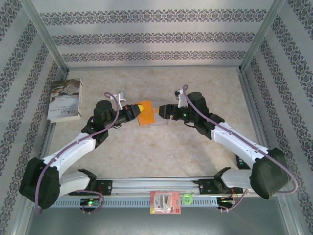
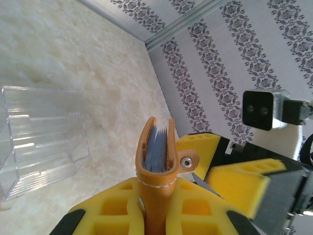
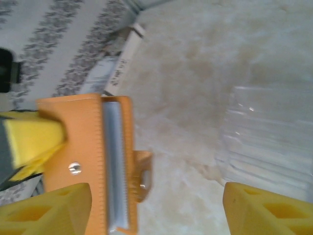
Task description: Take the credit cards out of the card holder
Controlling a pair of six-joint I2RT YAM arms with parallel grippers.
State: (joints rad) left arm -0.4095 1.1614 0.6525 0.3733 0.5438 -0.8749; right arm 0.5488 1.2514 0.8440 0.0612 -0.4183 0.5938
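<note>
Left gripper point(image 1: 133, 113) clenched on card holder point(image 1: 145, 113), held aloft just beside clear tray point(image 2: 44, 137); credit cards point(image 2: 156, 152) tucked inside (only edges showing). Right gripper point(image 3: 156, 210) released, jaws wide, also beside tray. Risks pinching leather with card, tugging holder loose from clamp

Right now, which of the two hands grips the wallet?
The left hand: its yellow fingers clamp the orange wallet, while the right hand stands wide open.

An orange-tan card holder point(image 2: 155, 196) with blue-grey pockets point(image 2: 156, 152) is seen between yellow fingers point(image 2: 112, 213); the counter point(image 2: 73, 44) is mottled cream.
</note>
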